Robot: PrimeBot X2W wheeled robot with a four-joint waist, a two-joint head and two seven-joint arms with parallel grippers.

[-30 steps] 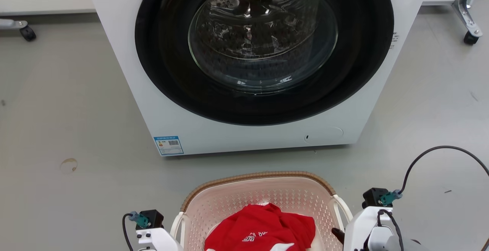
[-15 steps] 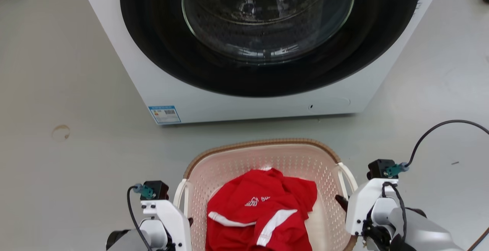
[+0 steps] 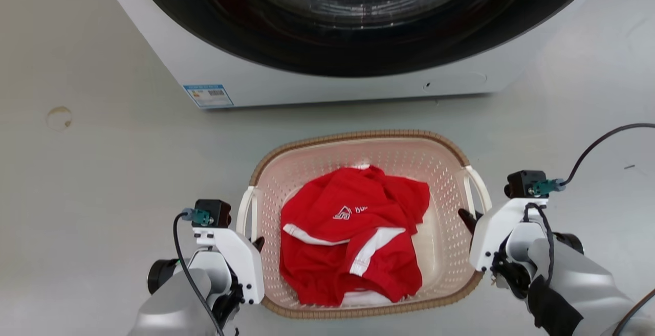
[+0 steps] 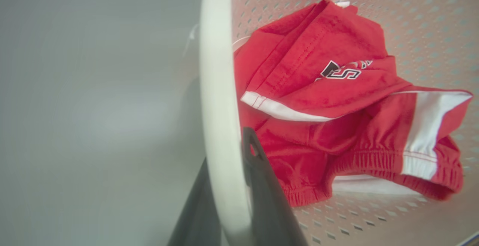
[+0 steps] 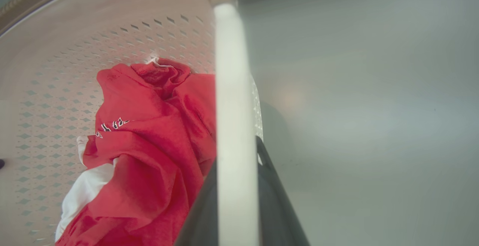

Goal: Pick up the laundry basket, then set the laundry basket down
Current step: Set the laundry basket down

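Note:
The laundry basket (image 3: 358, 135) is pale pink and perforated, with a brown woven-look rim, and sits low in the head view in front of the washer. A red garment with white stripes (image 3: 353, 233) lies in it. My left gripper (image 3: 254, 246) is shut on the white left handle (image 3: 246, 208). In the left wrist view its dark fingers (image 4: 262, 186) clamp that handle (image 4: 217, 107) from both sides. My right gripper (image 3: 468, 218) is shut on the white right handle (image 3: 478, 187). The right wrist view shows this handle (image 5: 232, 88) running between the fingers (image 5: 273, 201).
A white front-loading washer (image 3: 317, 80) with a dark round door stands just beyond the basket. Grey floor (image 3: 102, 182) spreads to both sides. A black cable (image 3: 593, 147) loops off my right wrist.
The head camera has tipped downward, so the washer slid up the picture and more of the basket shows. Both grippers stay on the handles.

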